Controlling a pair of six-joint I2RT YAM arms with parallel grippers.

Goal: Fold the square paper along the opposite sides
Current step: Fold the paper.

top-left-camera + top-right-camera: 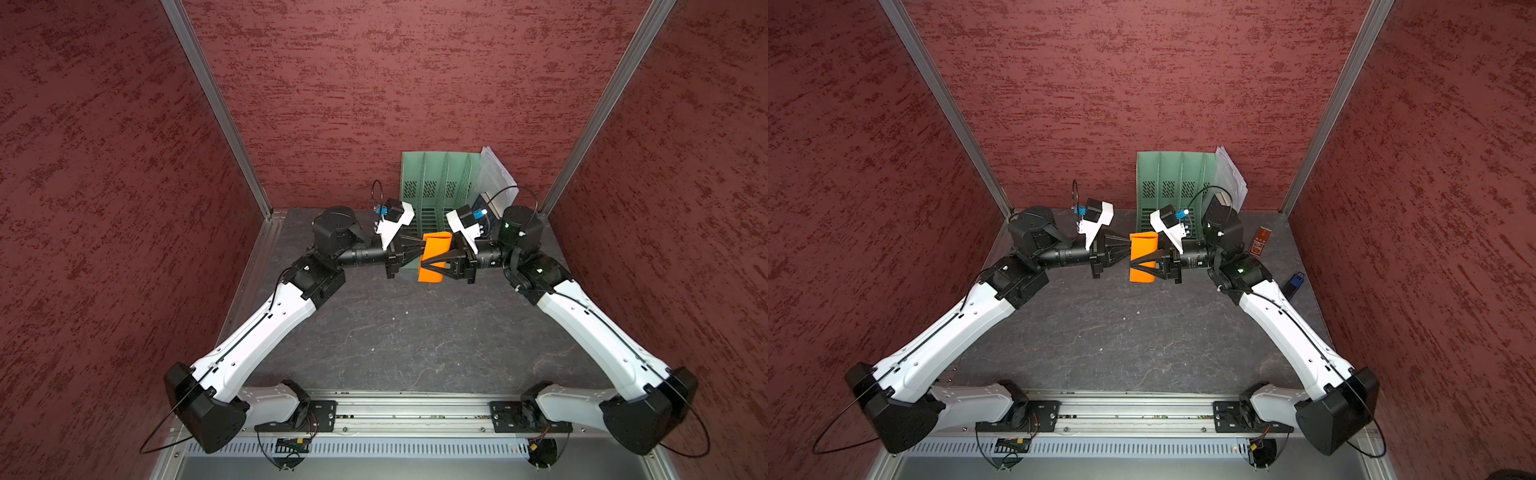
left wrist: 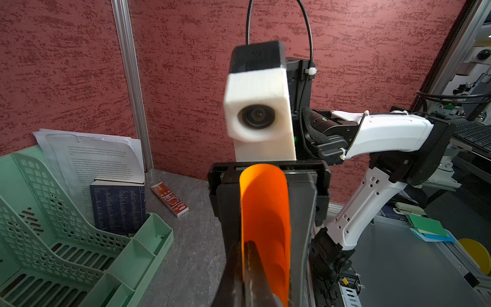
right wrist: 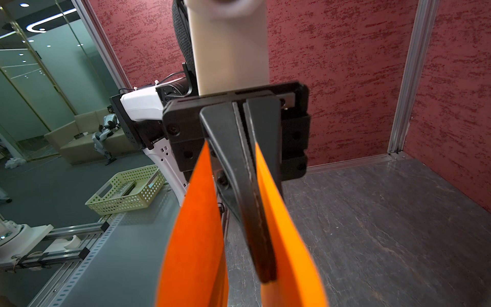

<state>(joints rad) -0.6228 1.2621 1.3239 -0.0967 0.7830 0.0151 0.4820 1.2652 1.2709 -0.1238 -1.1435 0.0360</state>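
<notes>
Square paper (image 1: pixel 436 247) (image 2: pixel 265 212), bright orange, bent into U, held up between both grippers over back of dark tabletop (image 1: pixel 395 340), in front of green file rack (image 1: pixel 432 174). Right gripper (image 1: pixel 425 257): jaws narrowly apart, one finger outside each flap, gripping curl, bend toward its palm. Left gripper (image 3: pixel 265 273): fingers pressed together, poking between flaps; pinch on paper not discernible. White printed sheets (image 1: pixel 496 170) lean at rack's end; book (image 2: pixel 117 207) and red packet (image 2: pixel 170 199) beside.
</notes>
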